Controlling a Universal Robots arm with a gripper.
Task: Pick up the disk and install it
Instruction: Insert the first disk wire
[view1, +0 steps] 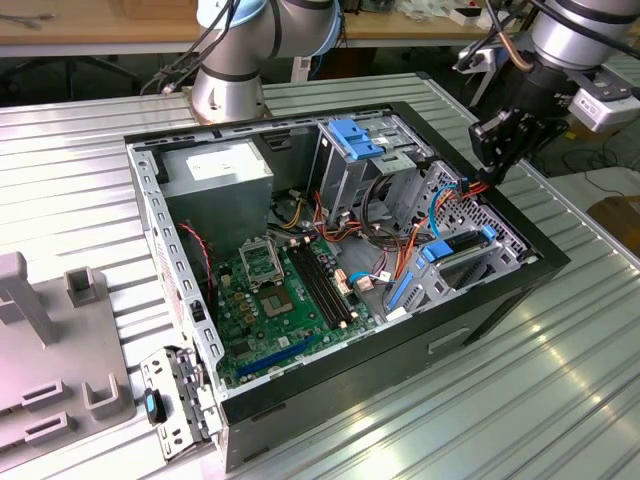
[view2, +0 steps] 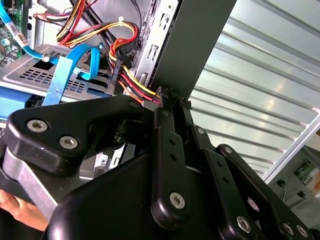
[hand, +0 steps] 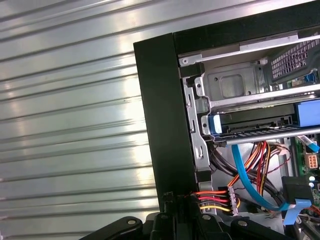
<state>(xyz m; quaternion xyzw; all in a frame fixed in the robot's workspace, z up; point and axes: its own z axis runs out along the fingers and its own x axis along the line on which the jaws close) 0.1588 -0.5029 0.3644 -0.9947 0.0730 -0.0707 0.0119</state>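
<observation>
Pincer, drawn together, hangs beside the power plug; the disk sits in its bay, so cabling seems in hand.

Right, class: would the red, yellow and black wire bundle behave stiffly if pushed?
Probably floppy: the red, yellow and black wire bundle bends in loose curves. Likely light: thin strands. May resist pulling: it meets a pale connector.

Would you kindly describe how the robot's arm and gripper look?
The arm is a silver-grey tube with a black wrist section and cables beside it. The gripper is matte black, built of jointed link bars pinned with round silver screws, as both wrist views show.
</observation>
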